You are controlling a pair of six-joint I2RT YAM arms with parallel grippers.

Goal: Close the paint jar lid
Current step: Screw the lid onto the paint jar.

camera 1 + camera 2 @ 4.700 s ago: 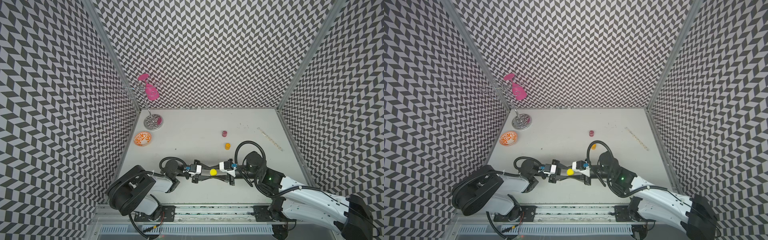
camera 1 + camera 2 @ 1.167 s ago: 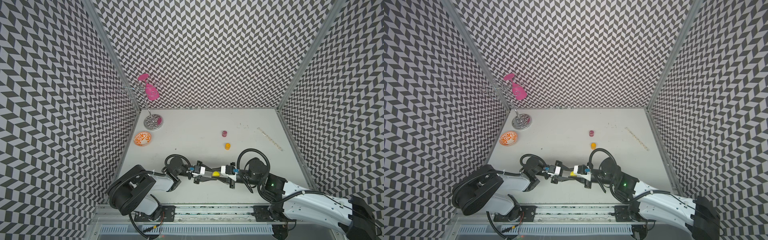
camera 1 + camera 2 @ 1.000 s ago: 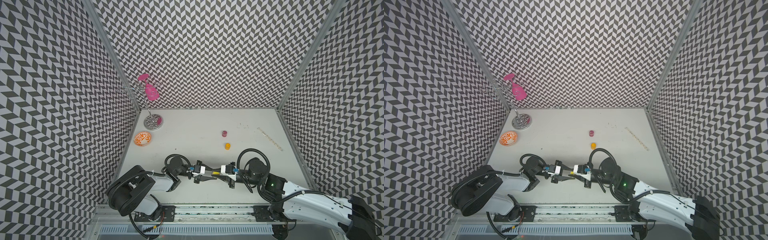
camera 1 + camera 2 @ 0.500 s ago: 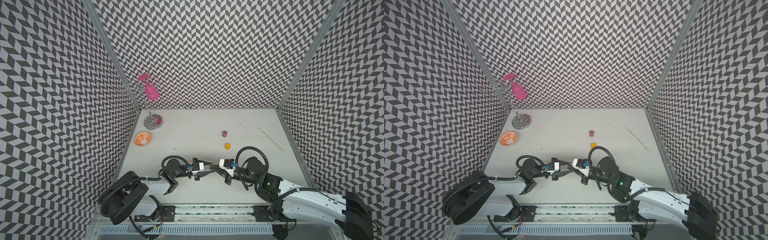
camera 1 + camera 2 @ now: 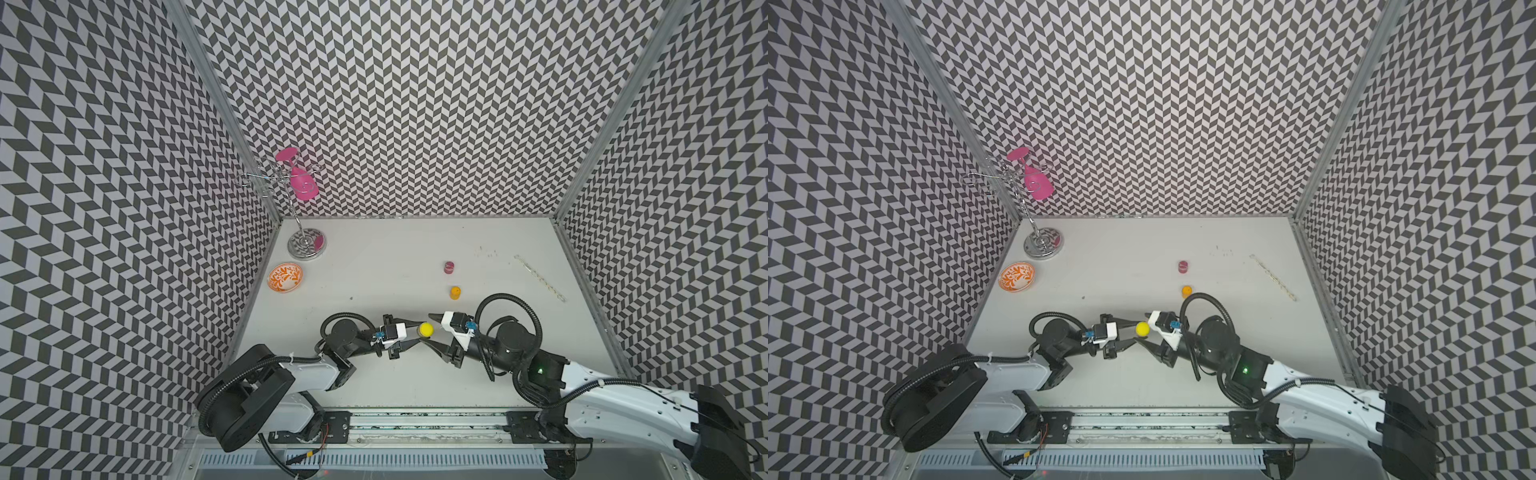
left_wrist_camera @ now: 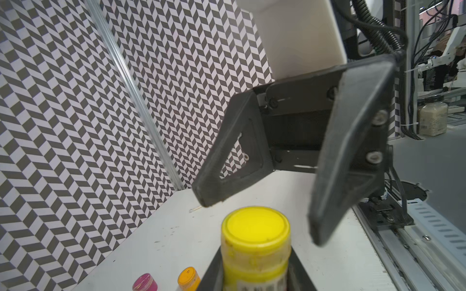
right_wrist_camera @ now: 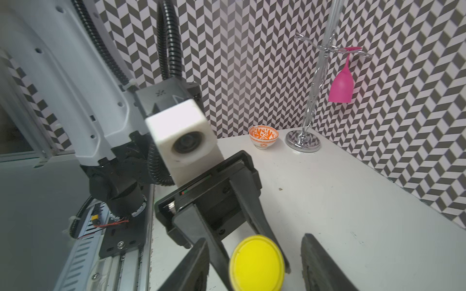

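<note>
Near middle of the bench (image 5: 395, 257), between the two arms: jar (image 5: 426, 329), yellow, upright, with the lid (image 6: 256, 224) sitting flat on top. Clenched on the jar's body by the left fingers (image 6: 210, 274), one on each side, below the lid, plain to see in the left wrist view. Not resting on the bench but held well off it.

Facing it from the other side, right fingers (image 6: 340, 176): released, spread wide, tips on either side of the lid with clear gaps, touching nothing. Same story in the right wrist view: two dark tips flanking the yellow lid, air on both sides. Seen in both top views as a V round the jar, one tip toward the back wall, one toward the front rail.

Farther back on the bench, apart from the action: orange jar (image 5: 455, 292) and, beyond it, pink jar (image 5: 448, 267), both standing. Over in the back left corner, stand (image 5: 306, 245) of shiny wire, with a pink glass (image 5: 304, 187) hanging upside down from it. Just beside its base, toward the front, an orange-patterned bowl (image 5: 284, 277). Near the right wall, a thin pale strip (image 5: 539, 277) lying flat.
</note>
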